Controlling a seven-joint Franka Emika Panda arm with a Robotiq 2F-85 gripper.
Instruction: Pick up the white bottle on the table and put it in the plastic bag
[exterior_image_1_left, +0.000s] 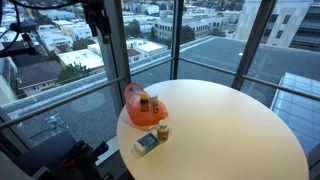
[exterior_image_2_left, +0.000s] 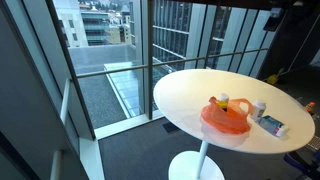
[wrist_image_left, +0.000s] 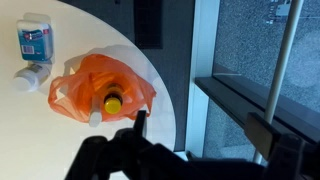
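Observation:
The white bottle (wrist_image_left: 28, 76) rests on the round white table (wrist_image_left: 30, 140), between the orange plastic bag (wrist_image_left: 85, 90) and a blue-and-white box (wrist_image_left: 35, 38). It shows in both exterior views (exterior_image_1_left: 163, 130) (exterior_image_2_left: 259, 107). The bag (exterior_image_1_left: 140, 105) (exterior_image_2_left: 225, 118) sits near the table edge and holds a bottle with a yellow cap (wrist_image_left: 113, 103). In the wrist view my gripper (wrist_image_left: 200, 130) is open and empty. It hangs high above the table edge and the floor by the window, apart from the bag and the white bottle.
The box (exterior_image_1_left: 147, 144) (exterior_image_2_left: 272, 125) lies at the table edge beside the white bottle. Glass walls with dark window frames (exterior_image_1_left: 175, 40) (exterior_image_2_left: 150, 50) stand close to the table (exterior_image_1_left: 230, 130) (exterior_image_2_left: 200, 85). The arm's dark body (exterior_image_1_left: 95, 18) is at the top near the window.

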